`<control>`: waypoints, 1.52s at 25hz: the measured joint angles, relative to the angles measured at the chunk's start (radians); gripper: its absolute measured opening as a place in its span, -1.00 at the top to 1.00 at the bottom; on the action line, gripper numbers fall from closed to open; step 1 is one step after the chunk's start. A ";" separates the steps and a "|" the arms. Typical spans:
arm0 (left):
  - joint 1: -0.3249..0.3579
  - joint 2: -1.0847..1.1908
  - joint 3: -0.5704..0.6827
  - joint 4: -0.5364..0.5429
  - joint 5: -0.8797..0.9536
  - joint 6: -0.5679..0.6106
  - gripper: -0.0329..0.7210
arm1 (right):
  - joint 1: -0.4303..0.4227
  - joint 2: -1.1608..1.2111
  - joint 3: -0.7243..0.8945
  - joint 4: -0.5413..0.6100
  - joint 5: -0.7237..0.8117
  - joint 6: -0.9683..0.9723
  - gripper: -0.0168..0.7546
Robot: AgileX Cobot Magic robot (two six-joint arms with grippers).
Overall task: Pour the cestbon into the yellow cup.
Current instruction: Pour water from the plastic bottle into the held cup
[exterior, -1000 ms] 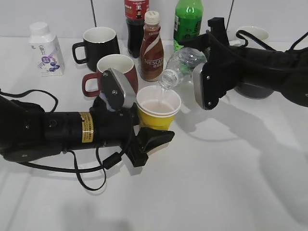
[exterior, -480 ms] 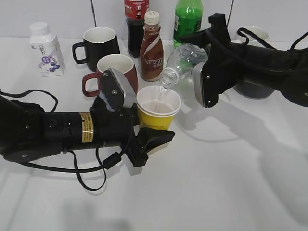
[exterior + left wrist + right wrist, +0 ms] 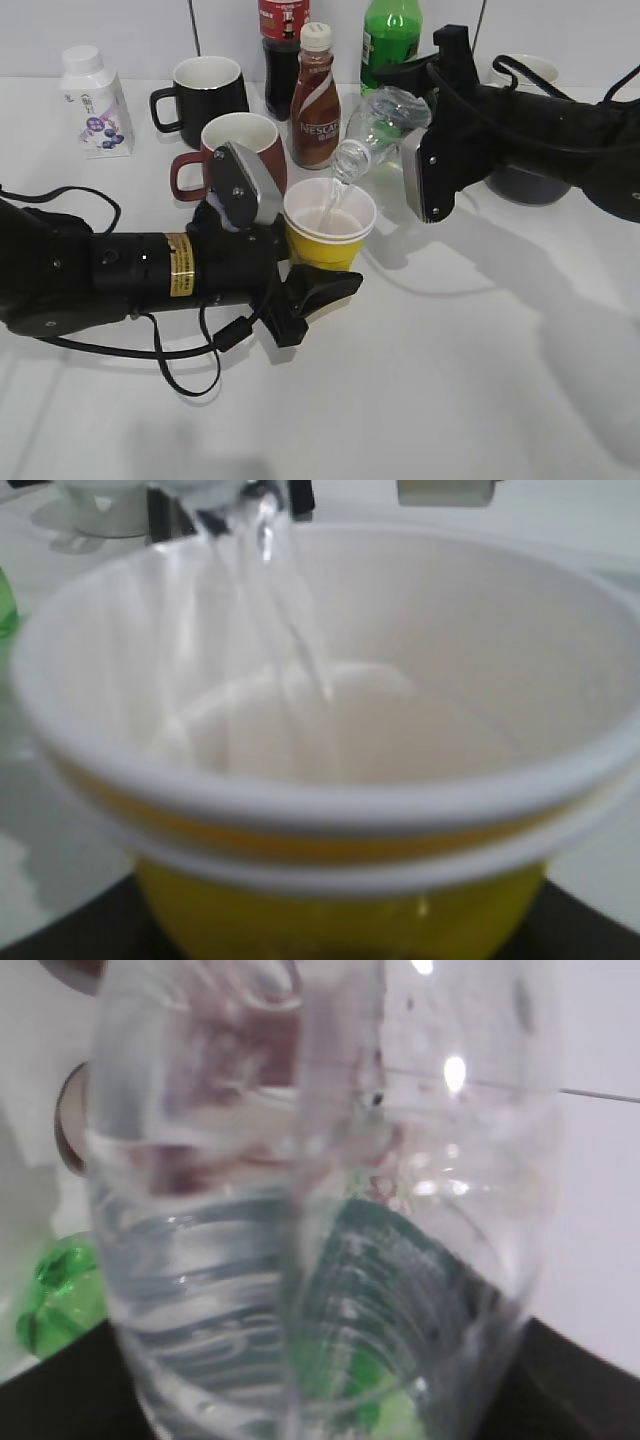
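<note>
The right gripper [image 3: 425, 150] had its jaws clamped around the body of the cestbon [image 3: 385, 125], tilted mouth-down at upper centre of the exterior view. A thin stream fell into the yellow cup [image 3: 328, 235] at centre frame, which the left gripper [image 3: 285, 250] pinched by its wall. The clear ribbed bottle looked light and squashy, so a hold on the ribs near the base seemed safest. The paper cup would likely buckle under pressure and grow heavier as it filled. A Nescafe bottle [image 3: 315, 100] stood just behind.
</note>
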 joint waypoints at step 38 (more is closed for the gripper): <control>0.000 0.000 0.000 0.000 -0.004 0.000 -0.26 | 0.000 -0.001 0.000 0.053 -0.051 -0.124 -0.24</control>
